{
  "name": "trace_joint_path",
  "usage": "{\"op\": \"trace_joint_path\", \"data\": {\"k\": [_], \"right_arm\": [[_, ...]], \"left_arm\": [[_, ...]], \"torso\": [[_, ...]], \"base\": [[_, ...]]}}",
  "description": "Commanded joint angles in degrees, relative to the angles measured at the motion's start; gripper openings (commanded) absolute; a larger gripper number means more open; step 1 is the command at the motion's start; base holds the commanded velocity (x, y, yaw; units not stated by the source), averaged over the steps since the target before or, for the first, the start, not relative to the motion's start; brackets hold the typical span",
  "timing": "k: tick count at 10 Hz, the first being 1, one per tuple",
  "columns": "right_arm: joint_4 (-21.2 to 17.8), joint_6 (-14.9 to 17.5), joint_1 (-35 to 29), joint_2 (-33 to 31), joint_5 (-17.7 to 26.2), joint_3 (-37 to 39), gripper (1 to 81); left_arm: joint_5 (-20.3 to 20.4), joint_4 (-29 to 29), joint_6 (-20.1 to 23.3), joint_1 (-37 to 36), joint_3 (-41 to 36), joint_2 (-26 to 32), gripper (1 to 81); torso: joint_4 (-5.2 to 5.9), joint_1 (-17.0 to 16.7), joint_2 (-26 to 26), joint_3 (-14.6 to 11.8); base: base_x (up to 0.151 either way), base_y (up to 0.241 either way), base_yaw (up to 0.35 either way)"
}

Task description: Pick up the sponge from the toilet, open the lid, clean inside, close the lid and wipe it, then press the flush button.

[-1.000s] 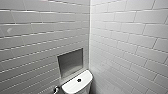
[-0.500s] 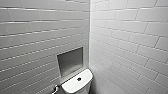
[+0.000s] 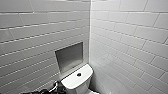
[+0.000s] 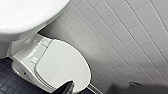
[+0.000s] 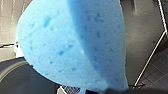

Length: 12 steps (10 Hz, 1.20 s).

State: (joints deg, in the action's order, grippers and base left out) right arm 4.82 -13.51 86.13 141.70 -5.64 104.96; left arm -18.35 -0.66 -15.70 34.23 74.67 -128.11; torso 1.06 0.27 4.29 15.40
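Bright blue sponge (image 5: 75, 45), porous and bulging, is sitting squeezed in the right gripper (image 5: 117, 90), which is clamping down on it above the dark floor (image 5: 155, 75). Toilet (image 3: 75, 81) lid (image 4: 62, 67) is lying closed, flush button (image 3: 79, 74) sitting mid-tank.

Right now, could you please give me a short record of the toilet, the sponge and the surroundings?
toilet lid: closed
flush button: dark, round, centre of the tank top
sponge: bright blue, close before the right wrist camera
wall niche: recessed in the tiled wall above the tank
floor: small dark tiles
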Motion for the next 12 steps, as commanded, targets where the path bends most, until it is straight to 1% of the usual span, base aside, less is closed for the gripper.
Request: {"op": "trace_joint_path", "data": {"k": [1, 3, 5, 6, 7, 9, 10, 12], "right_arm": [[-0.86, -0.03, -1.79, -1.84, 2.92, -1.79, 1.0], [-0.86, -0.03, -1.87, -1.75, 2.92, -1.79, 1.0], [-0.86, -0.12, -1.79, -1.75, 2.92, -1.61, 1.0], [-0.86, -0.12, -1.79, -1.75, 2.92, -1.52, 1.0], [-0.95, -0.12, -1.79, -1.75, 2.92, -1.52, 1.0], [-0.95, -0.20, -1.87, -1.58, 2.92, -1.52, 1.0], [-0.95, -0.20, -1.87, -1.57, 2.92, -1.44, 1.0], [-0.95, -0.20, -1.87, -1.40, 2.83, -1.35, 1.0]], "left_arm": [[-6.88, -1.89, -5.83, -14.75, 1.27, -1.71, 81.1], [-7.67, -1.71, -8.37, -19.06, 4.77, -4.86, 81.1], [-9.60, -1.72, -9.26, -22.66, 9.50, -9.60, 81.1], [-9.87, -1.71, -9.79, -23.72, 12.52, -11.65, 81.1], [-9.87, -1.71, -10.49, -24.69, 16.01, -14.00, 81.1], [-9.95, -1.63, -11.80, -27.15, 21.90, -17.61, 81.1], [-9.95, -1.54, -12.16, -28.20, 24.27, -18.92, 81.1], [-12.32, -1.36, -12.16, -29.69, 28.59, -21.21, 81.1]], "torso": [[0.00, 0.00, 0.00, 1.93], [0.00, 0.02, -0.02, 3.96], [0.00, 0.07, -0.09, 5.94], [0.00, 0.09, -0.11, 6.76], [0.00, 0.09, -0.13, 5.88], [0.00, 0.13, -0.15, 6.69], [0.00, 0.13, -0.17, 6.65], [0.00, 0.15, -0.19, 6.69]], "base": [[0.000, 0.000, 0.000], [0.000, 0.000, 0.000], [0.000, 0.000, 0.000], [0.000, 0.000, 0.000], [0.000, 0.000, 0.000], [0.000, 0.000, 0.000], [0.000, 0.000, 0.000], [0.000, 0.000, 0.000]]}}
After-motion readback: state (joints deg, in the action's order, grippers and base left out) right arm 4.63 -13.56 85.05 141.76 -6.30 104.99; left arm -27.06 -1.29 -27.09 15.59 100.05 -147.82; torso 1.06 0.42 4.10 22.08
